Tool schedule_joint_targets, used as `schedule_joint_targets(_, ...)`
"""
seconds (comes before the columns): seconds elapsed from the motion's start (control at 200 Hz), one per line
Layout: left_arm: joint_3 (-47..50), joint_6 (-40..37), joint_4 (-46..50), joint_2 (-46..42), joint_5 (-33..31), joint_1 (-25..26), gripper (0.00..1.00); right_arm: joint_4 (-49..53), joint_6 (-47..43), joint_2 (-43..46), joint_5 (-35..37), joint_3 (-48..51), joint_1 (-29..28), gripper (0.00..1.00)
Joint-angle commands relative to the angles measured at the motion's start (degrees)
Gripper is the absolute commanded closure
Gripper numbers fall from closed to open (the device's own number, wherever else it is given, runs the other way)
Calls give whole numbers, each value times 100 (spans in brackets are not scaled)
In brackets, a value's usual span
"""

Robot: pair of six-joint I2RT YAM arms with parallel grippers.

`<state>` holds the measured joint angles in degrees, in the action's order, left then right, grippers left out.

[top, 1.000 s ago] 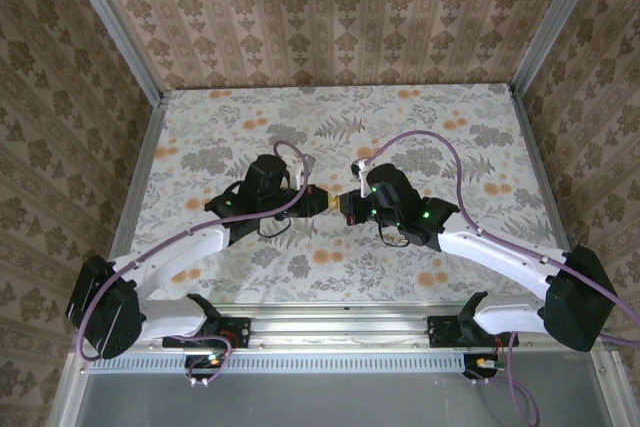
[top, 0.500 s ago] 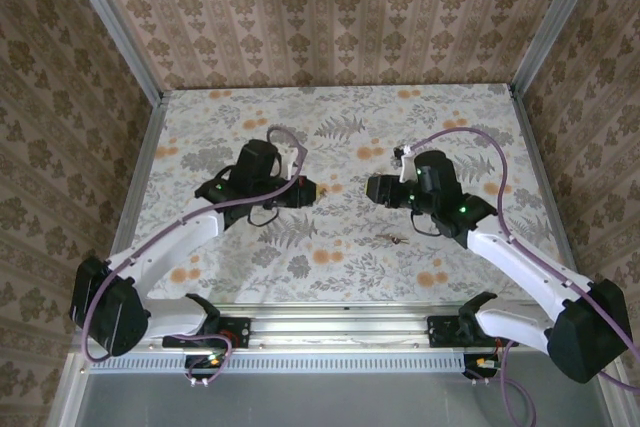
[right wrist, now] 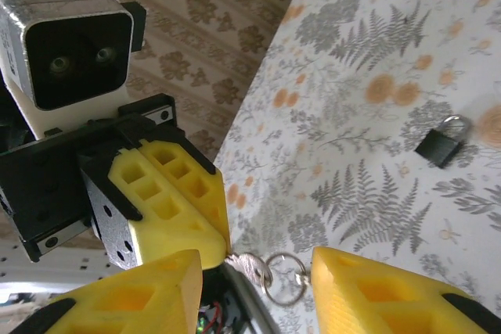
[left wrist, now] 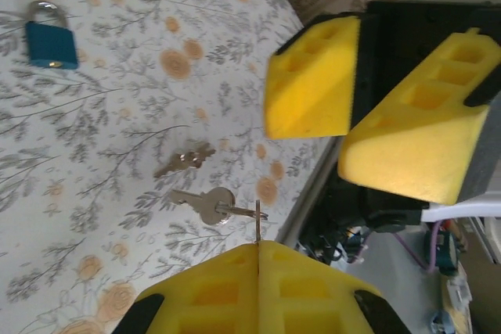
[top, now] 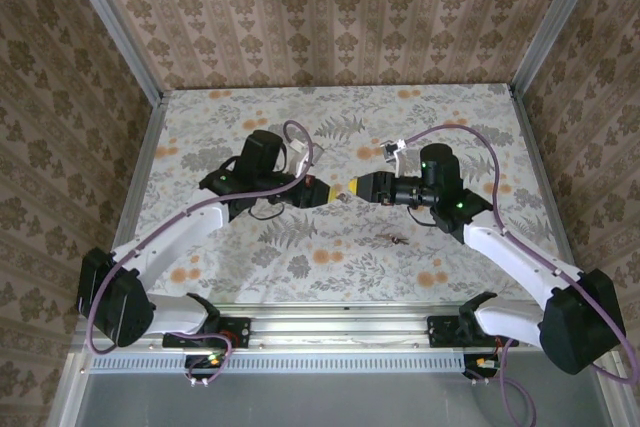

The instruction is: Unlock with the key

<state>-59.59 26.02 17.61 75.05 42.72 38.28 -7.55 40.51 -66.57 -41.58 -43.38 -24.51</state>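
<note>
The two arms met tip to tip above the middle of the flower-patterned surface (top: 300, 257). The left gripper (left wrist: 258, 254) was pressed together, its yellow fingers (left wrist: 203, 291) meeting in a single seam. It pinched the key (right wrist: 247, 265) by a thin metal edge that stuck out of the very tips. The key's wire ring (right wrist: 283, 279) hung just past those tips, held up off the surface.

In the left wrist view a silver key (left wrist: 205, 202) with a round head showed just beside the ring. Whether it hung from the ring or lay on the surface could not be told.

The right gripper (top: 352, 187) faced the left one with its jaws spread, one yellow finger on each side of the ring. The ring sat close to one of those fingers, though contact could not be made out.

A second small key (top: 390, 239) lay flat on the surface, nearer the grippers than the arm bases and beside the right forearm. A small blue padlock (left wrist: 51, 41) with a silver shackle lay flat on the surface too, well apart from both grippers and from the keys.
</note>
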Motion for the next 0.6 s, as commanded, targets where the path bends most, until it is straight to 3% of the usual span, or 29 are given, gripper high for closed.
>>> schedule_joint_targets(0.0, -210, -140, -180, -95, 392, 63, 100, -394, 186, -92, -481, 28, 23, 53)
schedule_joint_targets(0.225, -167, -75, -358, -122, 512, 65, 100, -460, 212, -123, -592, 119, 25, 54)
schedule_joint_targets(0.595, -29, -3, -530, -139, 553, 56, 100, -498, 185, -162, -903, 153, -27, 68)
